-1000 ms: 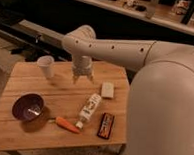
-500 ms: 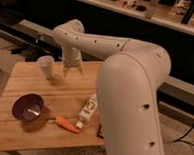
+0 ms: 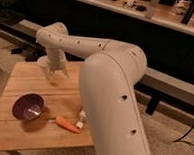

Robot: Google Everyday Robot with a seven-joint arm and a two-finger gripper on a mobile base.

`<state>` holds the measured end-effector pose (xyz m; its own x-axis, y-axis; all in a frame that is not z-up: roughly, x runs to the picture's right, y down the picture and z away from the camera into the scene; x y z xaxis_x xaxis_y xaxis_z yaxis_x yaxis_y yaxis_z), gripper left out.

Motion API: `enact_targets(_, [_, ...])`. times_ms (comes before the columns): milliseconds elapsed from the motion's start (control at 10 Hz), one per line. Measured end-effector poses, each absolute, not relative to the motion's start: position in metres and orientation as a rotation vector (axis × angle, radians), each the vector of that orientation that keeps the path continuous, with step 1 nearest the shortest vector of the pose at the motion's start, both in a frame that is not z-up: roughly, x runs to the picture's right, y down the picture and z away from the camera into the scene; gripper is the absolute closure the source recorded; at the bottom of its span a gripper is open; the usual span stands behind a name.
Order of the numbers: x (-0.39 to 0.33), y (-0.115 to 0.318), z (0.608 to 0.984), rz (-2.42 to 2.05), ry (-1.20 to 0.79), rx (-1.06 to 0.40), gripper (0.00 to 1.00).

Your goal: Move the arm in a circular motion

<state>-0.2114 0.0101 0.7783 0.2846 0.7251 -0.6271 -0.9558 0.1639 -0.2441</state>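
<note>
The arm (image 3: pixel 110 88) is very large, smooth and off-white, with small dark holes. Its thick near segment fills the middle and right of the camera view. The rounded elbow (image 3: pixel 117 56) bends left into a forearm that ends near the table's far left. The ribbed wrist (image 3: pixel 56 56) points down. The small gripper (image 3: pixel 57 73) hangs well above the far left part of the wooden table (image 3: pixel 20 79) and holds nothing that I can see.
A purple bowl (image 3: pixel 28 107) sits at the table's front left. An orange carrot (image 3: pixel 67 124) lies beside a white bottle (image 3: pixel 81 119) half hidden by the arm. A white cup (image 3: pixel 42 62) peeks out behind the wrist. A dark bench runs behind.
The gripper has moved left to the far left of the table. The thick near segment has swung left and now covers the table's right side and the items there.
</note>
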Motion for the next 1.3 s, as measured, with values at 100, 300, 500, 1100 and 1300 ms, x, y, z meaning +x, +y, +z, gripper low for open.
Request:
enact_targets(100, [-0.216,0.018,0.773,1.24,0.415,-0.693,0.35])
enact_targets(300, [-0.219,0.04,0.751,1.225,0.44,-0.729,0.35])
enact_targets(500, [-0.207,0.06,0.728,1.218,0.479,-0.751,0.35])
enact_targets(1100, [-0.149,0.086,0.68,1.289,0.533,-0.74,0.35])
enact_targets(1300, [-0.114,0.081,0.675,1.347,0.549,-0.697,0.35])
